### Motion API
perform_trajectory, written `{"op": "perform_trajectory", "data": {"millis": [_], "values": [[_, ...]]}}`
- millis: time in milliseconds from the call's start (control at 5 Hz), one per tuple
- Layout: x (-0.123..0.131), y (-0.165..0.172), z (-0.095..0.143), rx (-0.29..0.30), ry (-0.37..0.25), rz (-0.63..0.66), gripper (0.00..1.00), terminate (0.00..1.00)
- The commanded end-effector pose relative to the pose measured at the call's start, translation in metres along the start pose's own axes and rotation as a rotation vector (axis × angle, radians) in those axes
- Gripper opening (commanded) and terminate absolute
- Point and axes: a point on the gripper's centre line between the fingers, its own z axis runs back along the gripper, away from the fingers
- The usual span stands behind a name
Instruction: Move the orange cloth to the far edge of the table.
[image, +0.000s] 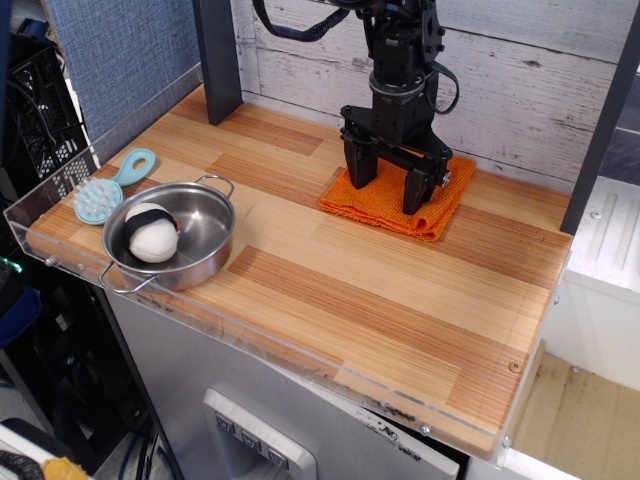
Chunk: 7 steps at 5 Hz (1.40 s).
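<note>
Now the table (330, 300) is stretching out below and in front of the claw (390, 190), bare wood running toward the near rim. Directly under the claw the cloth (430, 212) is lying flat, close to the back wall just behind the claw. The claw is standing spread, its two fingers (415, 190) planted wide on the cloth, apparently pressing rather than pinching. Judging by this, the cloth is arriving at the far edge, so the next move is probably lifting straight up and clear. Well off to the claw's left and nearer the camera, a pan (195, 240) is holding a ball (152, 233), with a brush (105, 195) beside it. Fingertips' contact with the cloth is hard to make out.
</note>
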Motion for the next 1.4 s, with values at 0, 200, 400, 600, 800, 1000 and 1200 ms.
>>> {"op": "perform_trajectory", "data": {"millis": [0,200,400,600,800,1000,1200], "values": [[0.02,-0.004,0.073,0.019,-0.136,-0.029,1.0,0.0],[0.022,0.002,0.093,0.001,-0.16,-0.029,1.0,0.0],[0.015,0.004,0.108,0.0,-0.159,-0.028,1.0,0.0],[0.006,0.009,0.134,-0.014,-0.184,0.002,1.0,0.0],[-0.001,0.015,0.161,-0.02,-0.219,0.015,1.0,0.0],[-0.009,0.025,0.173,-0.016,-0.22,0.035,1.0,0.0],[-0.015,0.034,0.178,-0.011,-0.213,0.051,1.0,0.0]]}}
